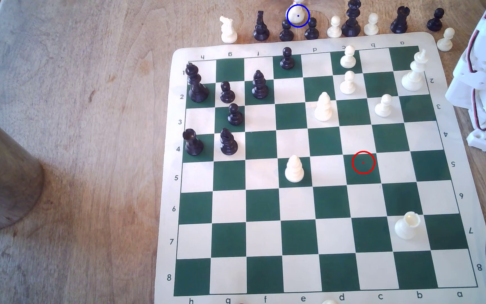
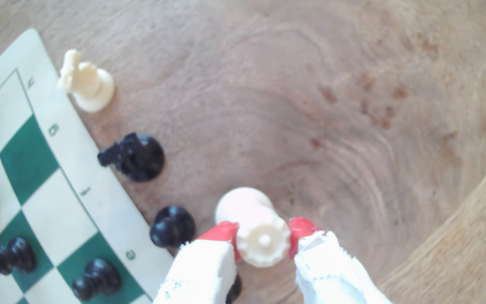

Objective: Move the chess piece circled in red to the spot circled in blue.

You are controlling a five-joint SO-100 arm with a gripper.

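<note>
Wrist view: queen (image 2: 260, 233) upright between red fingertips (image 2: 221, 231) of gripper (image 2: 263, 238), clamped at crown, base beside black pawn (image 2: 171, 226).

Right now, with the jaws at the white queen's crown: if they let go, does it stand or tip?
Probably stands: the queen has a wide round base that seems to sit on the wood table. Still top-heavy looking, tall with a slim neck, so a finger dragging on release could tip it toward the black pawn close by.
</note>
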